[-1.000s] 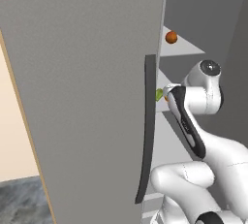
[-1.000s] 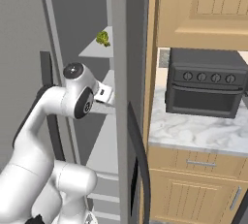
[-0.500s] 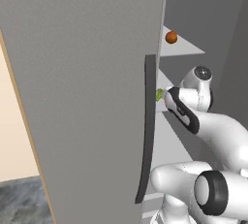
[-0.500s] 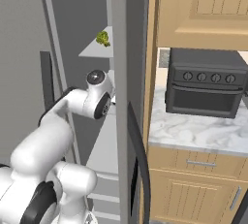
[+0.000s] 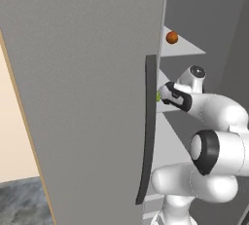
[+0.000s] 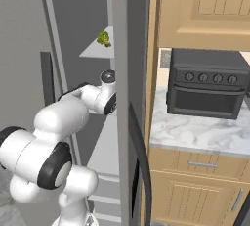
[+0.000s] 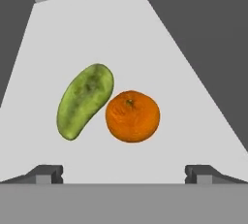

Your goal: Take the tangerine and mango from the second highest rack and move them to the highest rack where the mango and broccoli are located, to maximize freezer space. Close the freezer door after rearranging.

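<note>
In the hand view the lime-green mango (image 7: 85, 101) and the bright-orange tangerine (image 7: 132, 116) lie touching each other on the second highest rack (image 7: 160, 43). My gripper (image 7: 125, 174) is open just short of them, its fingertips (image 7: 48, 173) spread wider than both fruits. From the left base view my arm (image 5: 209, 109) reaches into the freezer, and a sliver of the mango (image 5: 158, 96) peeks past the freezer door (image 5: 87, 97). The highest rack (image 5: 187, 49) carries a darker reddish-orange ball (image 5: 171, 37) and, in the right base view, broccoli (image 6: 103, 39).
The open freezer door's dark handle (image 5: 148, 131) stands close to the left of my arm. The fridge's other door (image 6: 131, 93) is on my right. Beyond it a black oven (image 6: 207, 90) sits on a marble counter (image 6: 195, 137) under wooden cabinets.
My arm has stretched deeper into the freezer at the second highest rack's height, with the elbow swinging forward. The fruits and the door have not moved.
</note>
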